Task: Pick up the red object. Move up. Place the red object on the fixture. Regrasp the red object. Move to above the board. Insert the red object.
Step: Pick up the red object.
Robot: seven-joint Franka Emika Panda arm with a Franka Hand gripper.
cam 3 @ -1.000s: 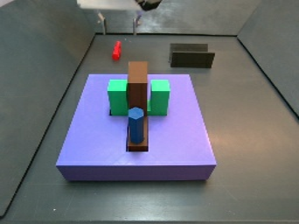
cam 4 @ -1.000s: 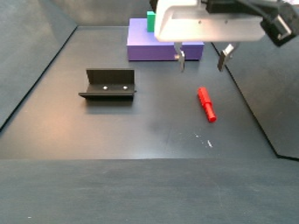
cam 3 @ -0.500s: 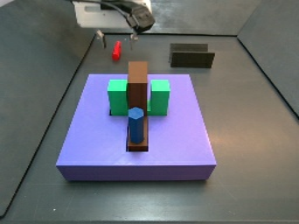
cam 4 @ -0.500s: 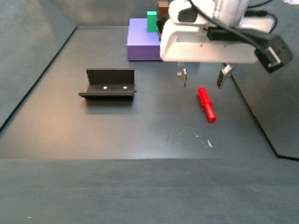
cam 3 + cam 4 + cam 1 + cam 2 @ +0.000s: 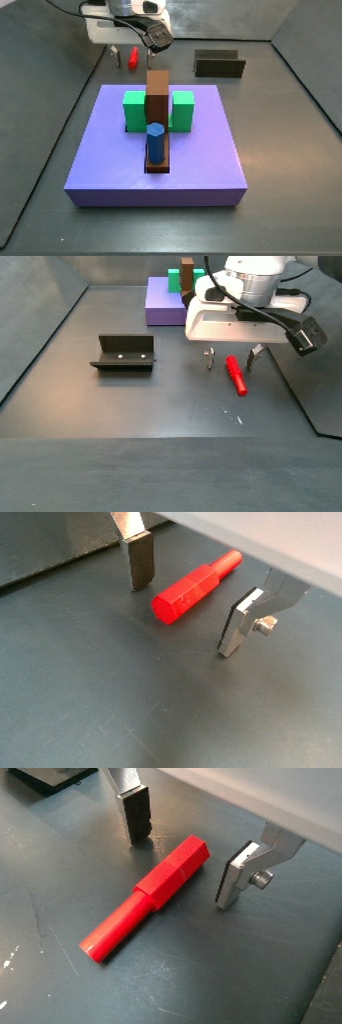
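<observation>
The red object (image 5: 194, 587) is a slim red peg lying flat on the dark floor, seen in both wrist views (image 5: 147, 896) and in both side views (image 5: 237, 376) (image 5: 134, 62). My gripper (image 5: 231, 358) is open and low over it, one silver finger on each side of its thicker end (image 5: 183, 871) (image 5: 185, 618), neither touching. The fixture (image 5: 124, 352) stands apart on the floor, seen also from its back (image 5: 218, 64). The purple board (image 5: 160, 150) lies away from the gripper (image 5: 134, 50).
On the board stand two green blocks (image 5: 135, 110), a tall brown block (image 5: 158, 95) and a blue peg (image 5: 155, 143). Sloping dark walls (image 5: 40, 336) enclose the floor on all sides.
The gripper has come down from well above the floor until its open fingers straddle the red object. The red object has not moved.
</observation>
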